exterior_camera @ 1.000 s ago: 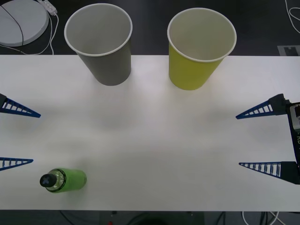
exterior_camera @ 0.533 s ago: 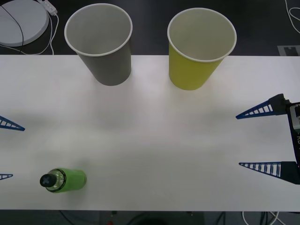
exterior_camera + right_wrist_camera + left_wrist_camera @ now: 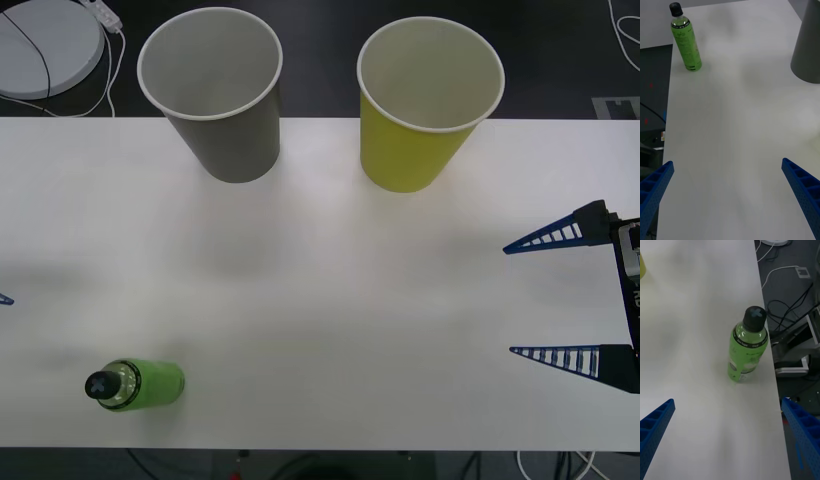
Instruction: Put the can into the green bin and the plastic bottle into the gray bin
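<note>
The plastic bottle (image 3: pixel 135 385), bright green with a black cap, stands upright near the table's front left corner. It also appears in the left wrist view (image 3: pixel 747 352) and the right wrist view (image 3: pixel 685 37). The gray bin (image 3: pixel 212 95) and the green bin (image 3: pixel 428 105) stand upright side by side at the table's far edge, both showing white insides. My left gripper (image 3: pixel 728 402) is open, back from the bottle, with one fingertip (image 3: pixel 3 299) at the front view's left edge. My right gripper (image 3: pixel 507 300) hangs open over the table's right side. The can is out of view.
The bottle stands close to the table's front edge, with cables and a metal frame (image 3: pixel 792 352) on the floor beyond. A white round disc (image 3: pixel 45 45) with a cord lies off the table at the back left. Bare tabletop (image 3: pixel 330 300) spans the middle.
My left gripper has slid left and toward the table's front edge, almost leaving the front view. The right arm, bottle and both bins have not moved.
</note>
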Motion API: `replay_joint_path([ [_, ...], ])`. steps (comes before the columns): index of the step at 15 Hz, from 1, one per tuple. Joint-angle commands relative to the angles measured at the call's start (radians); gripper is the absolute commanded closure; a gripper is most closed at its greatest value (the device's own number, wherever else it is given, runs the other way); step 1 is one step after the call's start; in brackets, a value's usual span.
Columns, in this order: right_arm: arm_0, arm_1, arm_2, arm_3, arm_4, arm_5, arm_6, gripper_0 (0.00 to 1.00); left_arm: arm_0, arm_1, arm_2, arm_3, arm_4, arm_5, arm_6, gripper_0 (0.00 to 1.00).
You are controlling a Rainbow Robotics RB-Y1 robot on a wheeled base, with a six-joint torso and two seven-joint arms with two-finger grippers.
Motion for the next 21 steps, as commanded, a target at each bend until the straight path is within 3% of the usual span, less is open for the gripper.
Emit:
replay_joint_path([
  [1,0.000,0.000,0.000,0.000,0.000,0.000,0.000,0.00,0.000,0.000,-0.057,0.076,0.041,0.000,-0.049,0.00],
  [5,0.000,0.000,0.000,0.000,0.000,0.000,0.000,0.00,0.014,-0.028,-0.112,0.153,0.107,0.000,-0.086,0.00],
  [7,0.000,0.000,0.000,0.000,0.000,0.000,0.000,0.00,0.048,-0.063,-0.112,0.132,0.125,0.011,-0.095,0.00],
  [14,0.000,0.000,0.000,0.000,0.000,0.000,0.000,0.00,0.183,-0.128,-0.112,-0.030,0.161,0.228,-0.120,0.00],
  [21,0.000,0.000,0.000,0.000,0.000,0.000,0.000,0.00,0.249,-0.177,-0.110,-0.051,0.144,0.239,-0.193,0.00],
])
